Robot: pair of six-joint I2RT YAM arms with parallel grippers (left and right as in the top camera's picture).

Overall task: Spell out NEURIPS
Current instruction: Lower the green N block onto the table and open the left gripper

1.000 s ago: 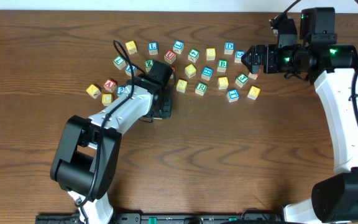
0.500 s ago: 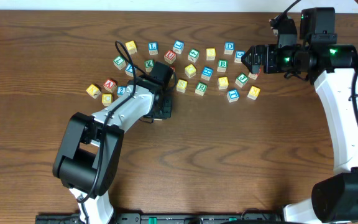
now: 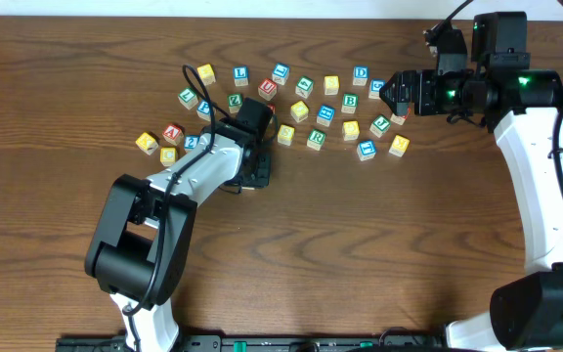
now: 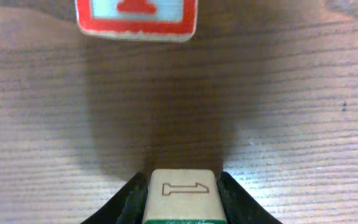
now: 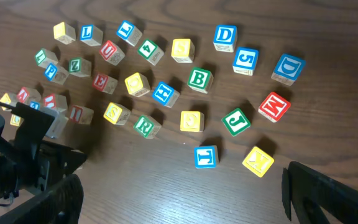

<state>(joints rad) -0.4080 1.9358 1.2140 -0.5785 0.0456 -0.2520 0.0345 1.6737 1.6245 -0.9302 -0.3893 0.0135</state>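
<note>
Lettered cubes lie scattered across the back of the table point(image 3: 360, 254), among them a red U point(image 3: 267, 90) and a green R point(image 3: 316, 139). My left gripper point(image 3: 252, 177) points down just in front of this cluster. In the left wrist view its fingers point(image 4: 138, 186) are opening around a pale cube with a green edge point(image 4: 180, 190), whose letter is hidden. I cannot tell if the cube touches the wood. A red-framed cube point(image 4: 135, 18) lies just ahead. My right gripper point(image 3: 393, 95) hangs open and empty point(image 5: 191, 199) over the cluster's right end.
Other cubes in the cluster include a blue D point(image 3: 360, 73), a green B point(image 3: 350, 101), a blue L point(image 3: 240, 73) and a red A point(image 3: 172, 132). A blue T point(image 5: 207, 155) and a yellow K point(image 5: 258, 160) lie nearest the right gripper.
The left arm's elbow has shifted slightly right while its gripper stays in place on the cube. The right arm has not moved.
</note>
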